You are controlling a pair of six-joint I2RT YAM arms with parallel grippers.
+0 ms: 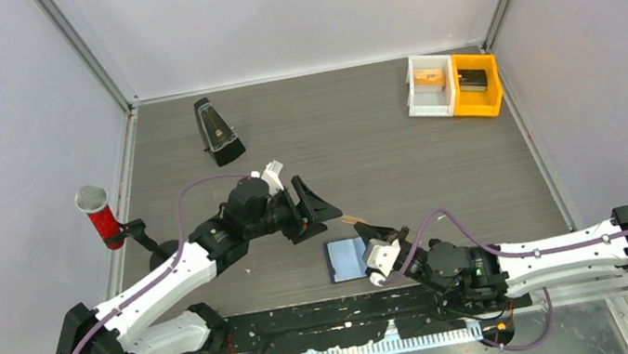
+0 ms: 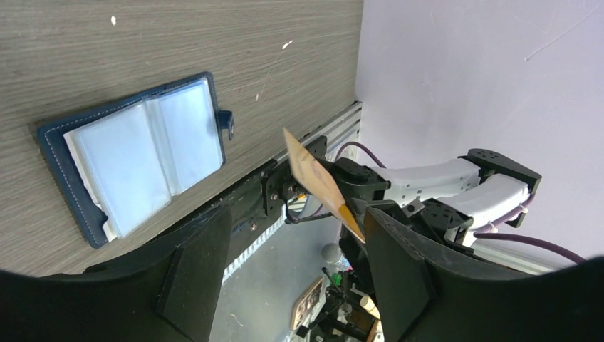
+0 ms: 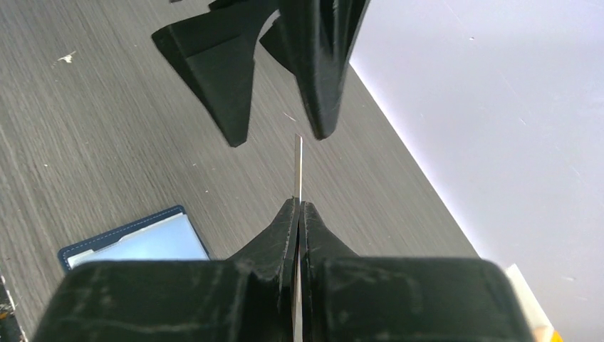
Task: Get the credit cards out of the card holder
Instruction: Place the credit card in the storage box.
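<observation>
Orange-yellow card is hanging above the table, clamped edge-on in the right gripper near the left gripper with its jaws spread, so 1 card is looking out, while the holder is lying unfolded, possibly hiding another.

the left arm reaches from its base at the near left up and to the right, its wrist turned so the left gripper points right, toward the other arm. its jaws stand wide apart and grip nothing. the right arm lies stretched low along the near edge, pointing left from its base at the far right, with its wrist angled up toward the middle. the right gripper is clamped tight on one end of a card, its jaws pressed flat against it. the card's free end pokes edge-on into the gap between the left gripper's fingers, nearer one than the other.
</observation>
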